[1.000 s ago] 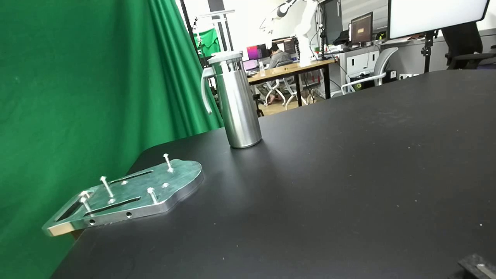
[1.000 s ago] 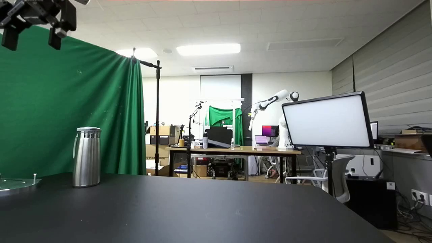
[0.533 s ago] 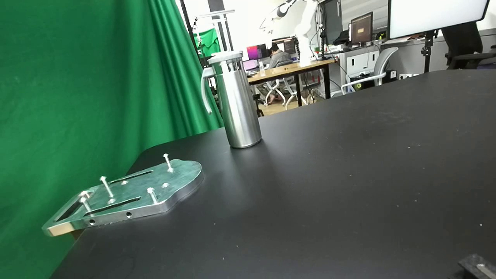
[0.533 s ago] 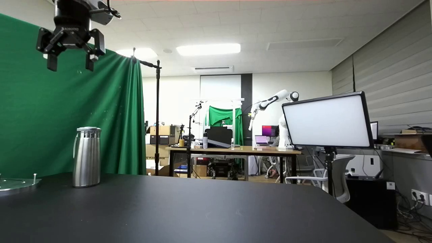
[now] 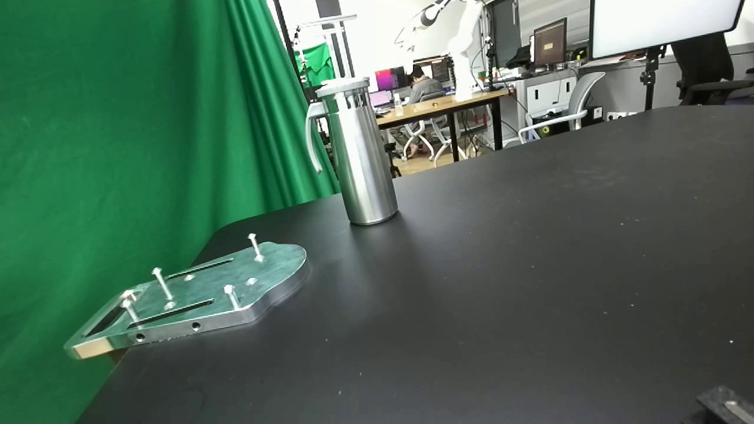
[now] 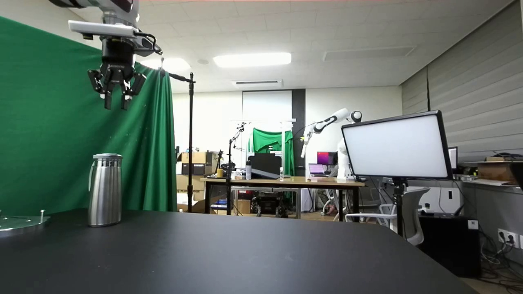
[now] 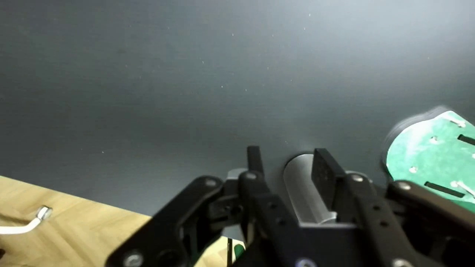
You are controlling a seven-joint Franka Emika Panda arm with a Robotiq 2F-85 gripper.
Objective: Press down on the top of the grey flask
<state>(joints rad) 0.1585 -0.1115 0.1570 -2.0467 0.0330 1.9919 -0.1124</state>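
The grey flask stands upright on the black table near its far edge, a handle on one side and a matte grey cap on top. High above that cap, well apart from it, hangs my gripper, pointing down. Its two fingers are partly drawn together, with a gap between them and nothing held. In the wrist view the flask's metal side shows far below, behind the gap of my gripper; the right finger and the gripper body hide the rest, including most of the cap.
A flat green-tinted board with several upright pegs lies on the table beside the flask. Behind both hangs a green curtain. A dark object pokes into the lower right corner. A light panel stands beyond the table.
In an exterior view my gripper has come down and to the right, from the upper left corner to above the flask. Its fingers have moved closer together. Flask and board stay put.
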